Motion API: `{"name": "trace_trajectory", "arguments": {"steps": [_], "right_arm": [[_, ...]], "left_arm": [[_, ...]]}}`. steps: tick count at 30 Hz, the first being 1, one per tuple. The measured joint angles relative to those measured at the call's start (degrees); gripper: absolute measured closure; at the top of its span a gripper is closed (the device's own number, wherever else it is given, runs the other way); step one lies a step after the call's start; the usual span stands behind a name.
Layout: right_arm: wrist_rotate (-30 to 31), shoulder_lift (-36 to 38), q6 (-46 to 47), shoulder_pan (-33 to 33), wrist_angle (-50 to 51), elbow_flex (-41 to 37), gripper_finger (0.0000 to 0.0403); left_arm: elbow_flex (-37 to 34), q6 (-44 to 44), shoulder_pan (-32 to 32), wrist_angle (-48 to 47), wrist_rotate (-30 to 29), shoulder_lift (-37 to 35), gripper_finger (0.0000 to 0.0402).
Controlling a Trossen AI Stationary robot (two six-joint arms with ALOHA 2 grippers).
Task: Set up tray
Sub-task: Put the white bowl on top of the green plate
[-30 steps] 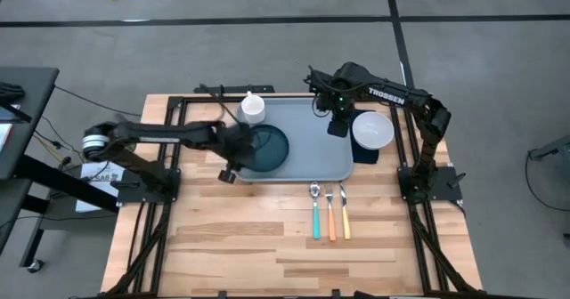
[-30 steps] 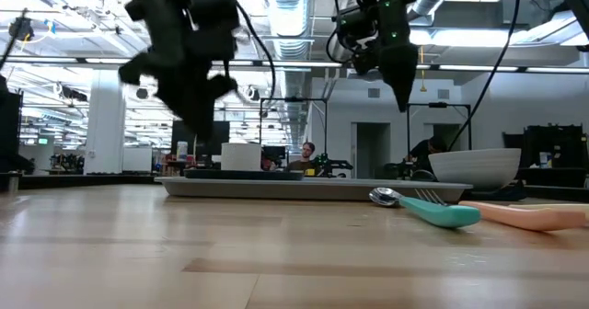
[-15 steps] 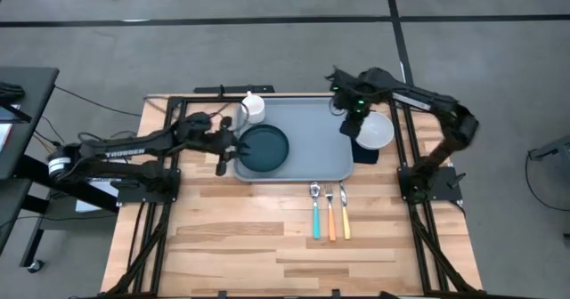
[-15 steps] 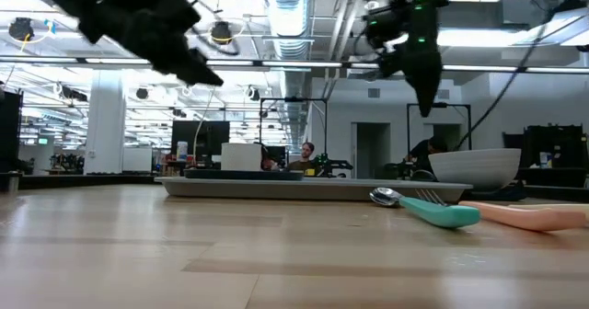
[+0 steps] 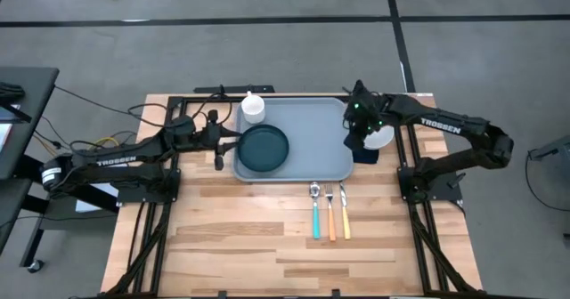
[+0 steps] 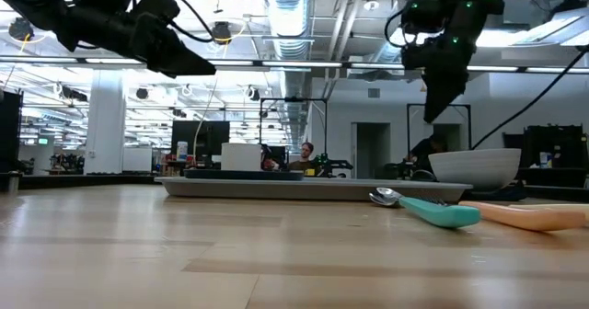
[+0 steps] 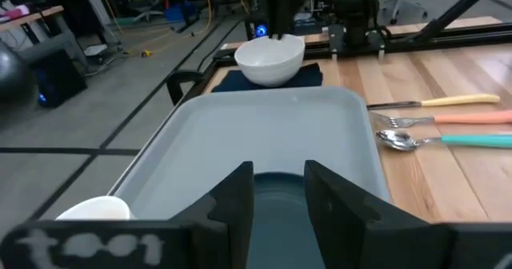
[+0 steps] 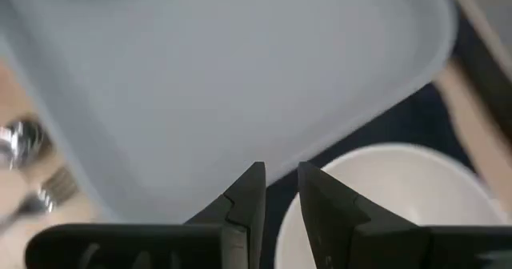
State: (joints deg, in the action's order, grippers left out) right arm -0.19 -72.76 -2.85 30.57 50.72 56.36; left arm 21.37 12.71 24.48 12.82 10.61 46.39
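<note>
The light blue-grey tray (image 5: 312, 134) lies flat on the wooden table. A dark teal plate (image 5: 263, 148) rests on the tray's left part, and a white cup (image 5: 253, 108) stands at its far left corner. My left gripper (image 5: 226, 145) hovers open just left of the tray, its fingers nearly level and pointing at the plate (image 7: 280, 203). My right gripper (image 5: 361, 137) points down over the gap between the tray's right rim (image 8: 240, 101) and the white bowl (image 8: 384, 197). A narrow gap shows between its fingers, with nothing in it.
The white bowl (image 5: 378, 134) sits on a dark navy napkin (image 5: 365, 154) right of the tray. A teal spoon (image 5: 315, 212), an orange fork (image 5: 330, 214) and a yellow knife (image 5: 345, 212) lie side by side in front of the tray. Bare wood lies nearer.
My left gripper has risen and shifted slightly toward the table's far side and tipped from pointing down to nearly level. My right gripper has gone from over the tray's far right part toward the right edge and a little down, over the bowl's left rim.
</note>
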Motion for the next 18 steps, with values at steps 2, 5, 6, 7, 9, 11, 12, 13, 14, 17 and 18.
{"name": "trace_trajectory", "arguments": {"steps": [2,5,6,7,9,11,12,13,14,17,18], "right_arm": [[0.02,-1.18,-0.16,-1.65,2.14,0.0,0.0332],[0.04,-2.75,-0.17,-3.76,3.47,-0.02,0.0332],[0.03,-3.28,-0.18,-4.28,3.71,-0.02,0.0332],[0.07,-3.74,-0.25,-4.78,3.91,-0.02,0.0332],[0.09,-4.57,-0.57,-5.62,4.09,-0.02,0.0332],[0.09,-5.34,-0.55,-5.9,4.09,-0.02,0.033],[0.09,-5.42,-0.55,-5.81,4.23,-0.02,0.0328],[0.14,-5.38,-0.52,-5.78,4.36,-0.02,0.0325],[0.21,-5.34,-0.19,-5.77,4.34,-0.02,0.032],[0.5,-5.32,1.26,-5.43,4.84,-0.02,0.0296],[0.48,-5.3,1.35,-5.26,5.35,-0.02,0.0286]], "left_arm": [[0.0,0.0,-0.01,-0.07,-0.4,0.02,0.0299],[0.0,0.02,-0.01,-0.05,-1.06,0.02,0.0299],[0.0,0.02,-0.01,-0.07,-1.07,0.02,0.0299],[0.0,0.0,0.01,-0.05,-1.05,0.02,0.0299],[0.0,0.0,-0.01,-0.15,-1.03,0.02,0.0299],[0.0,0.0,-0.01,-0.3,-1.01,0.02,0.0299],[0.0,0.0,-0.01,-0.38,-1.0,0.02,0.0299],[0.0,0.0,-0.01,-0.49,-1.01,0.02,0.0299],[0.0,0.0,-0.01,-0.55,-1.01,0.02,0.0299],[0.0,0.0,-0.01,-0.79,-0.98,0.04,0.0299],[0.0,0.0,-0.01,-0.92,-0.99,0.04,0.0299]]}}
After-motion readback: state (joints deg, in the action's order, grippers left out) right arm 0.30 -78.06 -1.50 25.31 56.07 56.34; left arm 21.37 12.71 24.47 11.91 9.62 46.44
